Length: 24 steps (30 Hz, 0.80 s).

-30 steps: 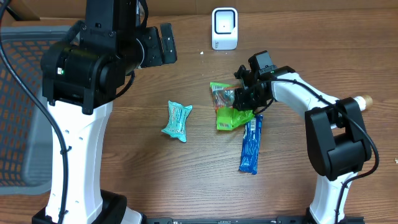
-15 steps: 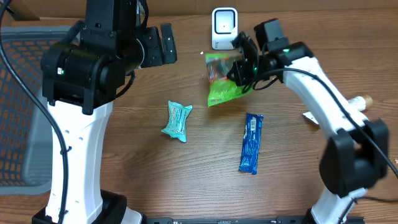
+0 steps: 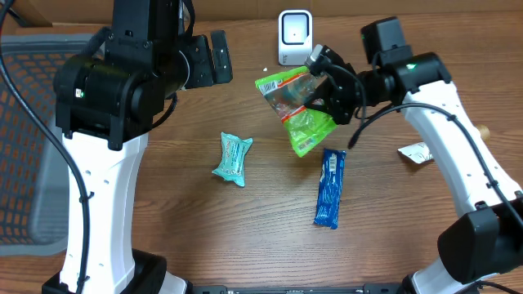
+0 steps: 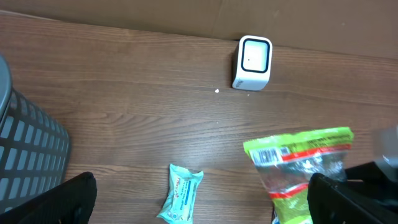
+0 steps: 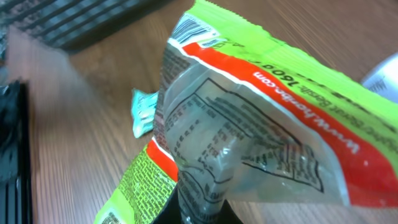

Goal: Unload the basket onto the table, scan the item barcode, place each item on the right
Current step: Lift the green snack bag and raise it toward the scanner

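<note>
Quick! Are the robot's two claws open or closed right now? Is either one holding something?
Left claw: open, holding nothing.
Right claw: closed on the green snack bag, lifted off the table.

I read the table as brown wood grain, smooth, low sheen
The green bag is thin plastic film, glossy and creased; in the right wrist view I see a clear crinkled window catching glare
The blue wrapper is shiny plastic film with bright streaks
The teal packet is wrinkled film with a softer shine
The scanner is hard white plastic, smooth, slightly glossy
The arm shells are smooth white plastic; the joint housings are black, matt to satin
The cardboard behind looks plain brown and matt to me
</note>
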Each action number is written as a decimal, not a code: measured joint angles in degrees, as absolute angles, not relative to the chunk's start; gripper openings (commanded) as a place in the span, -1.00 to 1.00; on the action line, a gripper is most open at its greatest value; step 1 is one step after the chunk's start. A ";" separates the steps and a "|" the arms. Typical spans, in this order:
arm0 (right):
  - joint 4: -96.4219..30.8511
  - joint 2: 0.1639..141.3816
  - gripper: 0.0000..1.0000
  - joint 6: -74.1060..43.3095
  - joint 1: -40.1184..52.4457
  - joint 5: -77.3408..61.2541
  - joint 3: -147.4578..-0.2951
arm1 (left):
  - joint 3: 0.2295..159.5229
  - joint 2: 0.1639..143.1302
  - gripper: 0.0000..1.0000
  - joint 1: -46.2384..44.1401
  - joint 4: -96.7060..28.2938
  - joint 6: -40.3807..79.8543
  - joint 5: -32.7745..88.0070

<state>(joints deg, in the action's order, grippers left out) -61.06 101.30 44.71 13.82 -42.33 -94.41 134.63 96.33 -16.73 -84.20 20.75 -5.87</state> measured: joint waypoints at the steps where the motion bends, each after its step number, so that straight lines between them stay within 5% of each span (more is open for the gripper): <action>1: -61.58 101.30 -0.93 46.33 13.37 -43.13 -94.41 | 134.63 96.33 1.00 -16.73 -84.20 20.75 -5.87; 9: -65.01 101.30 -0.92 68.20 6.11 -51.62 -94.41 | 134.63 96.33 0.99 -16.73 -84.20 20.75 -5.87; 24: -58.59 101.67 -0.92 74.28 5.39 -50.09 -94.41 | 134.63 96.33 1.00 -16.73 -84.20 20.75 -5.87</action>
<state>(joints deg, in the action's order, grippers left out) -58.59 101.67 74.28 5.39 -50.09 -94.41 134.63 96.33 -16.73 -84.20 20.75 -5.87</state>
